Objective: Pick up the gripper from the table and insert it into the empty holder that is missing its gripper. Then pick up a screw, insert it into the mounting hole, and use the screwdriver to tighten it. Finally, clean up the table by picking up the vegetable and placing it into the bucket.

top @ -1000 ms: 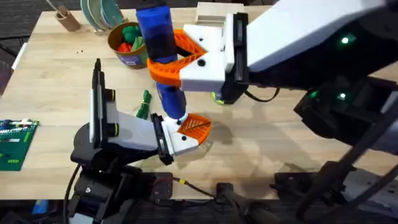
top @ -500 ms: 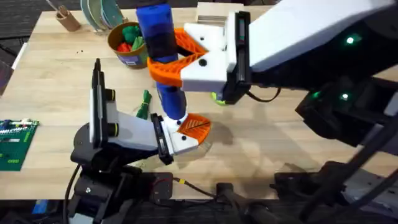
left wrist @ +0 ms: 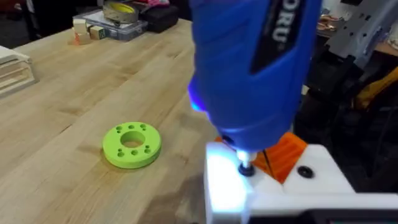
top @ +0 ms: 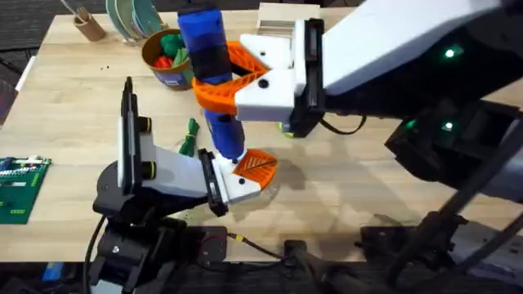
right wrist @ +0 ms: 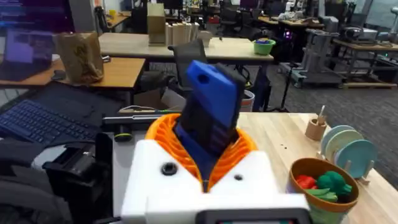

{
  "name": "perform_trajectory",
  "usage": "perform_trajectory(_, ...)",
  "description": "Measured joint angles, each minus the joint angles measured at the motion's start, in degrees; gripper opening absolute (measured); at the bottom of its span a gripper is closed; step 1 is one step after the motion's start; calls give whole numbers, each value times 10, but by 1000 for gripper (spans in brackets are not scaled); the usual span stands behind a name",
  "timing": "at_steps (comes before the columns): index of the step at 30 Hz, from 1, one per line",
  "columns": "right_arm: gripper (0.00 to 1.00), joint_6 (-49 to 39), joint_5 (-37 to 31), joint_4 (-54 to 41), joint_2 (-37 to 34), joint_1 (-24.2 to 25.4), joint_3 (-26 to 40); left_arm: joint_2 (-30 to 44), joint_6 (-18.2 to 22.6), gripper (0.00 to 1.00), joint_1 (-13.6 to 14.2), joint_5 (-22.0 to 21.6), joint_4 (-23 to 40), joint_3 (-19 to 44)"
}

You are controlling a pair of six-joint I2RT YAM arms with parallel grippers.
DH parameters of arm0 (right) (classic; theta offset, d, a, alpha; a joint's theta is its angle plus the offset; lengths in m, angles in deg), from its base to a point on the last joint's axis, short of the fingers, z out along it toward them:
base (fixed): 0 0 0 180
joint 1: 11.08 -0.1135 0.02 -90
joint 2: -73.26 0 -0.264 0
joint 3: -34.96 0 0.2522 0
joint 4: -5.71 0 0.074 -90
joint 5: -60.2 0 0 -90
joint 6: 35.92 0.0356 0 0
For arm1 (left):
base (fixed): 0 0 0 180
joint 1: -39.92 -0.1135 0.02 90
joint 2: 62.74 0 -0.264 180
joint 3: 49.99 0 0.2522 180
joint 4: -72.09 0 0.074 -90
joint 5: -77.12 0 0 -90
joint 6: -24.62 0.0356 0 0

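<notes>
Right gripper (top: 225, 86) squeezes the fat blue plastic screwdriver (top: 211, 73) upright near the middle of the tabletop. Its thin metal tip (left wrist: 246, 168) touches the white plastic holder (top: 237, 186) with its orange ribbed gripper (top: 256, 167) on the left gripper (top: 245, 175); I cannot tell how that one's fingers stand. The slim green toy vegetable (top: 189, 137) lies just beside, and the round orange-rimmed bucket (top: 167, 57) stands near the far edge.

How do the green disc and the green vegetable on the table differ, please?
The disc is flat, round and bright lime, with a centre hole ringed by small holes; the vegetable is slim, long and darker green. The disc lies beyond the screwdriver in the left wrist view; the vegetable lies by the left arm overhead. Both rest loose on the table.
</notes>
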Motion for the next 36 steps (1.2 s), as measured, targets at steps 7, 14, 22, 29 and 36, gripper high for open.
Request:
perform_trajectory(7, 30, 0, 0, -4, 0, 0, 0, 0, -4, 4, 0, 0, 0, 0)
perform_trajectory(14, 30, 0, 1, -6, 0, 0, 0, 0, -7, 4, 0, 0, 0, 0)
perform_trajectory(22, 30, 0, 2, 38, 2, 0, -2, 0, -6, 4, 0, 1, 0, 0)
perform_trajectory(29, 30, 0, 4, 80, 76, 28, -2, 0, -6, 4, 0, 1, 0, 0)
perform_trajectory(36, 30, -55, -23, -66, 80, 83, -2, 0, -6, 4, 0, 1, 0, 0)
